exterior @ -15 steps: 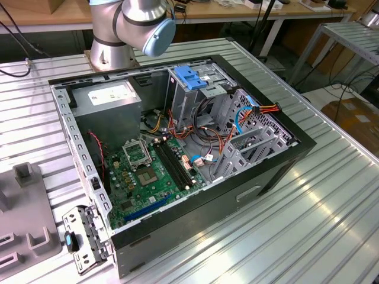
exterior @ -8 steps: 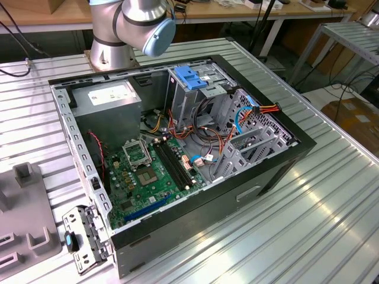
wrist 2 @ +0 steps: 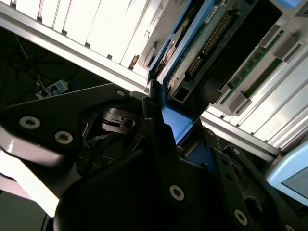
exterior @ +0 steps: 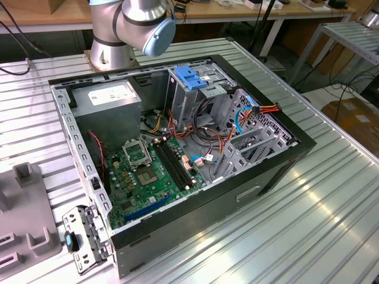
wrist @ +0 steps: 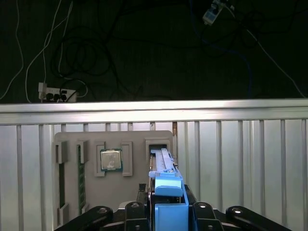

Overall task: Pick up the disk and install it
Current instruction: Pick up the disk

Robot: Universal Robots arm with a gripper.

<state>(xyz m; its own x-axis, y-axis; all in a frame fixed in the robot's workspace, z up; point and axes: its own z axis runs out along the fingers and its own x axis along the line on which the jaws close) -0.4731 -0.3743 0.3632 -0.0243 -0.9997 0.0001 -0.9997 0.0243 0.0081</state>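
You are looking at a slatted metal desk (exterior: 331, 225) carrying an open computer case (exterior: 260, 183), with the arm (exterior: 133, 23) standing beyond it in the exterior view. In the first wrist view a grey parts tray (wrist: 96, 139) is lying on the desk. The hand (wrist: 168, 210) is gripping the disk (wrist: 167, 190) by its blue rails, fingers closed against it. It is holding the disk on edge at the tray's slot, near a processor chip (wrist: 110, 160). You cannot tell whether the disk is touching the slot.

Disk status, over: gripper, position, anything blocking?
Gripper shut on the disk. Disk on edge at the grey tray slot, not yet in the computer case. No obstruction seen.
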